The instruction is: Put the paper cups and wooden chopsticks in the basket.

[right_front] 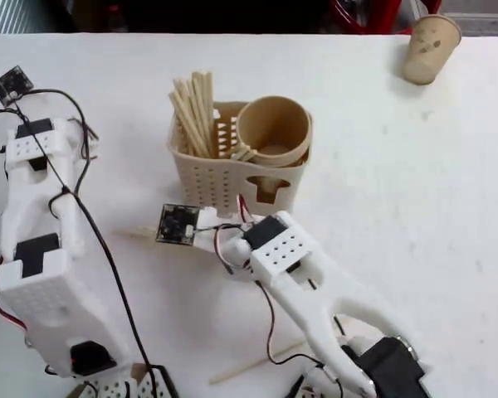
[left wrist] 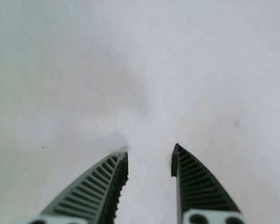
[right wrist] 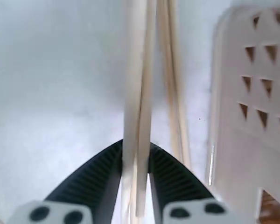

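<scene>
The white perforated basket (right_front: pixel 201 178) stands mid-table with a bundle of wooden chopsticks (right_front: pixel 195 108) upright in it and a paper cup (right_front: pixel 274 131) beside them. Another paper cup (right_front: pixel 430 48) stands at the far right edge. My right gripper (right wrist: pixel 136 142) is shut on a pair of chopsticks (right wrist: pixel 139 84), close beside the basket's wall (right wrist: pixel 252 121). One end of the held sticks (right_front: pixel 139 235) pokes out to the left of the right arm (right_front: pixel 286 249). A single loose chopstick (right_front: pixel 257 362) lies near the front edge. My left gripper (left wrist: pixel 149 149) is open over bare table.
The left arm (right_front: pixel 33 240) stretches along the table's left side with its cables (right_front: pixel 91 224) trailing over it. White tabletop lies open between the basket and the far cup. Dark and red objects stand beyond the back edge.
</scene>
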### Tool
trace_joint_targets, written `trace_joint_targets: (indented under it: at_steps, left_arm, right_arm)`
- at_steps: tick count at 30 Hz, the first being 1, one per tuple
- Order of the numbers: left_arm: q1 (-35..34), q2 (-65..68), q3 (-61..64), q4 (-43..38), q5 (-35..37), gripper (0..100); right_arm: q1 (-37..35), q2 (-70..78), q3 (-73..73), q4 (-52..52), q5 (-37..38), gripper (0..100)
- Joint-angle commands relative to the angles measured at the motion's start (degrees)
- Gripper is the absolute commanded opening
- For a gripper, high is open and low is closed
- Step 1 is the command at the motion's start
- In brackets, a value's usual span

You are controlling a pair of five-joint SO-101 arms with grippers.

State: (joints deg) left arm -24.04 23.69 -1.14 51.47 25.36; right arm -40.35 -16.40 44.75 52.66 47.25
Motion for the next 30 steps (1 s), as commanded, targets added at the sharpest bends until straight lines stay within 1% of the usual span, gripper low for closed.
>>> trace_joint_targets:
  at_steps: [1,5,9,14,16,20,22,26,30]
  left_arm:
    - [-0.57,-0.31,-0.62,-1.14,0.26,17]
    - [-0.57,-0.31,-0.62,-1.05,0.26,17]
    - [-0.57,-0.31,-0.62,-0.97,0.26,17]
    - [-0.57,-0.31,-0.62,-1.14,0.26,17]
    - [-0.57,-0.31,-0.62,-1.14,0.26,17]
    - [-0.57,-0.31,-0.62,-1.14,0.26,17]
    - [-0.57,-0.31,-0.62,-1.14,0.26,17]
    - [-0.57,-0.31,-0.62,-1.05,0.26,17]
    - [-0.57,-0.31,-0.62,-1.14,0.26,17]
  right_arm:
    - [0.4,-1.63,-0.35,0.13,-0.18,6.3]
    - [0.04,4.35,-0.26,-2.51,-0.18,13.3]
    - [0.04,10.33,-1.49,-4.79,-0.18,13.4]
    - [0.31,12.35,-3.25,-4.88,-0.18,13.4]
    - [0.22,12.62,-3.25,-4.79,-0.18,12.1]
    - [0.31,12.26,-3.16,-4.7,-0.18,0.9]
    - [0.31,12.26,-3.16,-4.62,-0.18,2.8]
    - [0.48,11.74,-3.43,-3.74,-0.26,1.7]
    - [0.48,6.55,-3.16,-1.01,-0.7,1.7]
